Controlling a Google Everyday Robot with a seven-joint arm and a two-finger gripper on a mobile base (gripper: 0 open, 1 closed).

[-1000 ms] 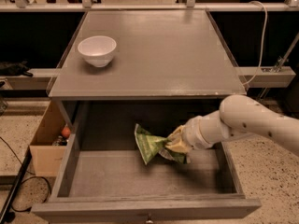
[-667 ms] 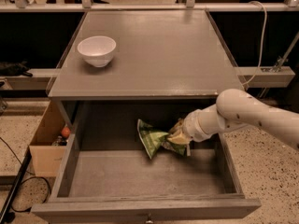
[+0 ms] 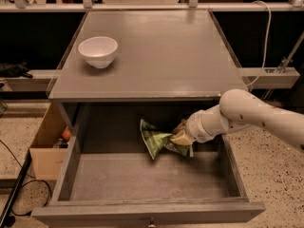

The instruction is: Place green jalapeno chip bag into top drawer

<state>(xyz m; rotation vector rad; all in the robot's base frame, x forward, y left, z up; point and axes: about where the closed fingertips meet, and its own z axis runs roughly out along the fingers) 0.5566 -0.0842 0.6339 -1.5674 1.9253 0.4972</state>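
The green jalapeno chip bag is crumpled and sits low inside the open top drawer, near its back right part. My gripper reaches in from the right on a white arm and is opening at the bag's right end. The bag's left half sticks out free to the left. Whether the bag rests on the drawer floor or hangs just above it I cannot tell. The drawer is pulled fully out under the grey table.
A white bowl stands on the tabletop at the back left. A cardboard box with small items sits on the floor left of the drawer. A black cable lies on the floor at the lower left.
My gripper and the bag have moved a little toward the back of the drawer and slightly up in the view. The bowl and drawer have not moved.
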